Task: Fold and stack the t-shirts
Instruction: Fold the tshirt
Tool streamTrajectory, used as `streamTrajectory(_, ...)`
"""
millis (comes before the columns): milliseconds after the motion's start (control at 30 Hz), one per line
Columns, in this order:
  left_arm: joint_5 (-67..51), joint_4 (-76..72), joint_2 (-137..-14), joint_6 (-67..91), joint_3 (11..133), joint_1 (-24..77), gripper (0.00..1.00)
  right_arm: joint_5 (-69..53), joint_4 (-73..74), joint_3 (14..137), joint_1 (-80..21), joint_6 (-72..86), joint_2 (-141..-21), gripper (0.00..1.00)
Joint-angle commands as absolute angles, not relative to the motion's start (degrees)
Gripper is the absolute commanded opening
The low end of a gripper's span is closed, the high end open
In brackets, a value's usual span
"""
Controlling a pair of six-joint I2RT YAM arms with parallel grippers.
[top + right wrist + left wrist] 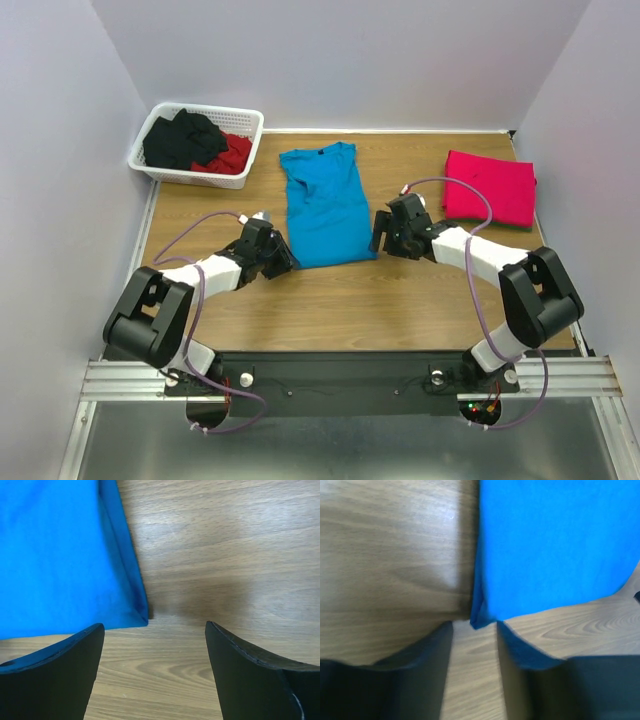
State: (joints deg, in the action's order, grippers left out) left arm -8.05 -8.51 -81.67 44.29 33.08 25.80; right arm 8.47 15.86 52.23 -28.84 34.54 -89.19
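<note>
The left end effector (475,624) is hovering narrowly open with a corner of the blue shirt (325,205) right at its tips, while the right end effector (153,624) is gaping wide, the opposite corner lying just ahead.

On my feed the wooden table (400,300) carries three things, well apart from each other. The turquoise-blue t-shirt (325,205) lies flat near the middle, collar toward the far edge and hem toward me, its near corners doubled over where the wrist views catch them. The pinkish-red t-shirt (490,187) sits folded at the far right, and a white lattice basket (185,178) stands at the far left corner.
</note>
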Motion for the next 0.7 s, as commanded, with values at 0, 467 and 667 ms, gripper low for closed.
streamTrajectory(0,-9.0,-11.0,-85.0,43.1,35.9,25.9,0.42,4.4,10.6,52.1,-28.3,35.8,-90.6,0.83)
streamTrajectory(467,-10.2,-13.4,-89.4,42.8,35.0,25.9,0.00,-3.3,7.6,49.7,-27.9,38.5,-94.1,0.49)
streamTrajectory(667,-11.7,-15.8,-85.8,43.2,30.8,27.3,0.00,-3.3,7.3,48.6,-27.9,38.7,-94.7,0.28)
